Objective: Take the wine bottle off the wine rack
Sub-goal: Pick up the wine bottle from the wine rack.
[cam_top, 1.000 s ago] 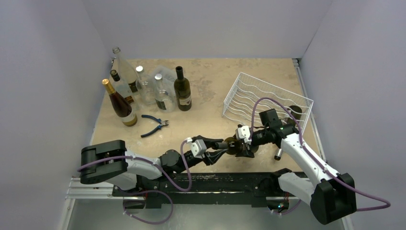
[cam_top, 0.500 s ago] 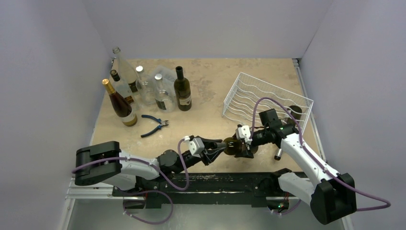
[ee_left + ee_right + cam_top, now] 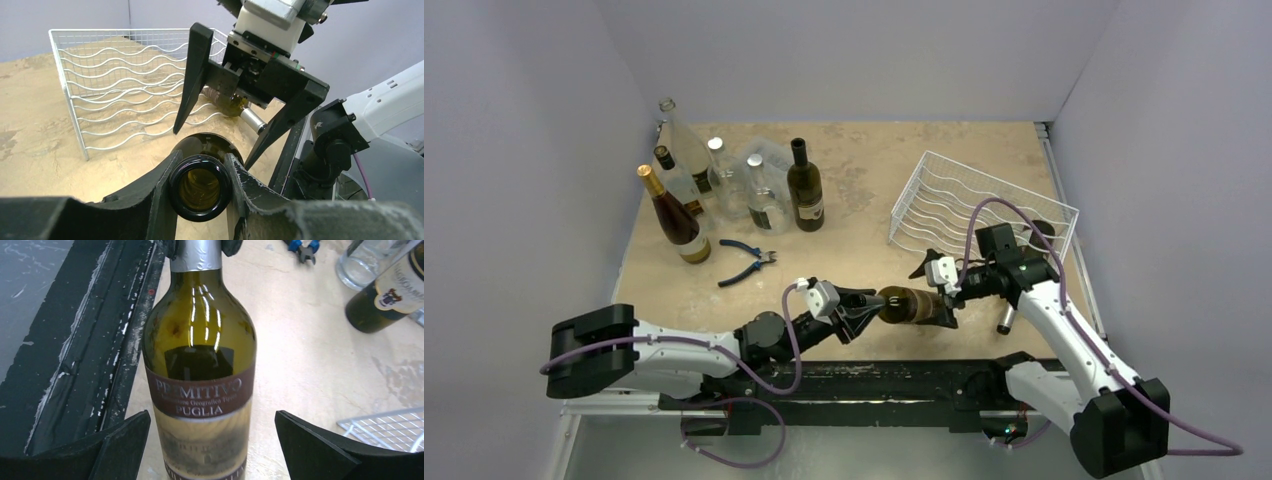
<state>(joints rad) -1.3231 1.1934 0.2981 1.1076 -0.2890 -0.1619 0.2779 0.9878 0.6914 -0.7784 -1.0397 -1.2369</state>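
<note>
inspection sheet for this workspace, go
surface: mottled tan table
job's things: wine bottle off the white wire rack, held roughly level between the arms
clutter: upright bottles back left; blue-handled pliers; another bottle lying by the rack
grippers: left gripper shut on the bottle's neck; right gripper open, fingers either side of its body
cables: purple cable looping off each arm
surroundings: grey walls; black rail at the near edge

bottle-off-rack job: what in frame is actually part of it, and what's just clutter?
On the job: wine bottle, neck held in the left gripper; right gripper, open, fingers either side of the bottle; white wire wine rack.

Lying about: blue-handled pliers; upright bottles at far left; a foil-necked bottle lying at the rack, partly hidden.
</note>
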